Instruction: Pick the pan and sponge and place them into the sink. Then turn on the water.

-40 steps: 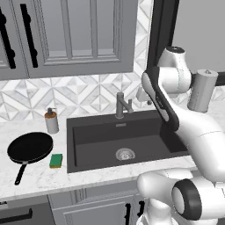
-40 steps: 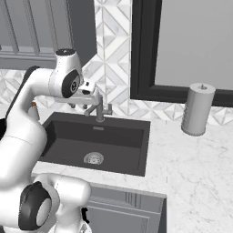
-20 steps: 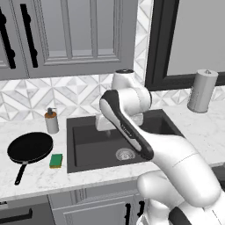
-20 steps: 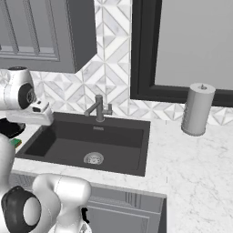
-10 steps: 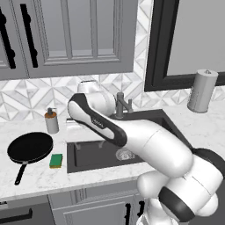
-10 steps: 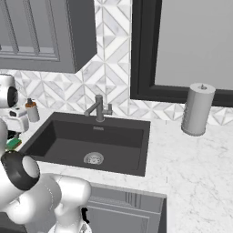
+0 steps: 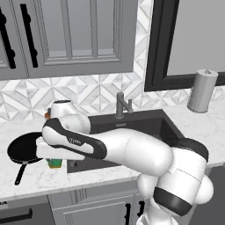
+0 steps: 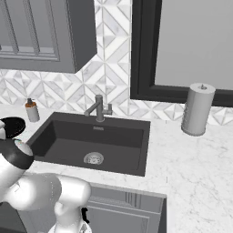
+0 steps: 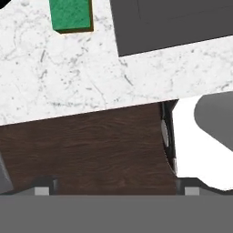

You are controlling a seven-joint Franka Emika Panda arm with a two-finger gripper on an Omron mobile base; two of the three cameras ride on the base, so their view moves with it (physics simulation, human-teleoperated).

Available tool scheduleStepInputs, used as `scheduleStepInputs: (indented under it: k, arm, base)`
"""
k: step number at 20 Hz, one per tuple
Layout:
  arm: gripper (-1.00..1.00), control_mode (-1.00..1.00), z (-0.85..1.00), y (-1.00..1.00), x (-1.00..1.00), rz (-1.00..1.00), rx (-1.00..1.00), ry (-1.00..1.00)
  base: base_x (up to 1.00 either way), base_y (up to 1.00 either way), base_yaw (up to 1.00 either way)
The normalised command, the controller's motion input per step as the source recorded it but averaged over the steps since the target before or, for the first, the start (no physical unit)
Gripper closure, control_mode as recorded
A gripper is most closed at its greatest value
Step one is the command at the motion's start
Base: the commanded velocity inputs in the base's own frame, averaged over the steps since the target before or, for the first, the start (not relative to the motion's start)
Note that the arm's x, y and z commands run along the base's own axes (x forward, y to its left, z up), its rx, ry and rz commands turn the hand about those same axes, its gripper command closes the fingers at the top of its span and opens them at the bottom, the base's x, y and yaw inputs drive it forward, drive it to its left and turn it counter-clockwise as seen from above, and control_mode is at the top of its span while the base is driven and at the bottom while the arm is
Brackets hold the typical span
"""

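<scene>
The black pan [image 7: 23, 148] lies on the marble counter left of the sink [image 7: 163, 125], its thin handle pointing toward the counter's front edge. The green sponge [image 7: 55, 163] sits between pan and sink, half hidden under my arm. In the hand view the sponge [image 9: 71, 14] lies at the top, well clear of my gripper [image 9: 116, 189], which is open with nothing between its fingertips [image 9: 43, 191]. A corner of the sink [image 9: 177, 18] shows at the top right there. The grey faucet [image 8: 98, 109] stands at the sink's back edge; no water runs.
A soap dispenser [image 8: 32, 110] stands by the backsplash, left of the sink. A paper towel roll [image 8: 197, 109] stands on the right counter. The counter's front edge [image 9: 91, 109] and the brown wood floor [image 9: 86, 150] lie under the hand. Grey wall cabinets [image 7: 66, 35] hang above.
The arm has swung left from above the sink to the counter by the pan and sponge. The jaws have stayed open. Pan and sponge have not moved.
</scene>
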Motion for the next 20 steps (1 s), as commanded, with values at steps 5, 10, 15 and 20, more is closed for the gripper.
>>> scheduleStepInputs:
  k: [5, 10, 15, 20]
  arm:
    - [-1.0, -1.0, 0.0, 0.87, 0.2, -0.02, -0.03, 0.0]
    - [-1.0, -1.0, -0.08, 0.63, 0.33, 0.0, -0.07, -0.01]
    - [-1.0, -1.0, -0.21, 0.4, 0.36, 0.0, -0.05, -0.06]
    - [-1.0, -1.0, -0.34, 0.42, 0.36, 0.0, -0.05, -0.06]
  base:
    - [0.0, 0.0, 0.0]
    - [0.0, 0.0, 0.0]
    - [0.0, 0.0, 0.0]
    - [0.0, 0.0, 0.0]
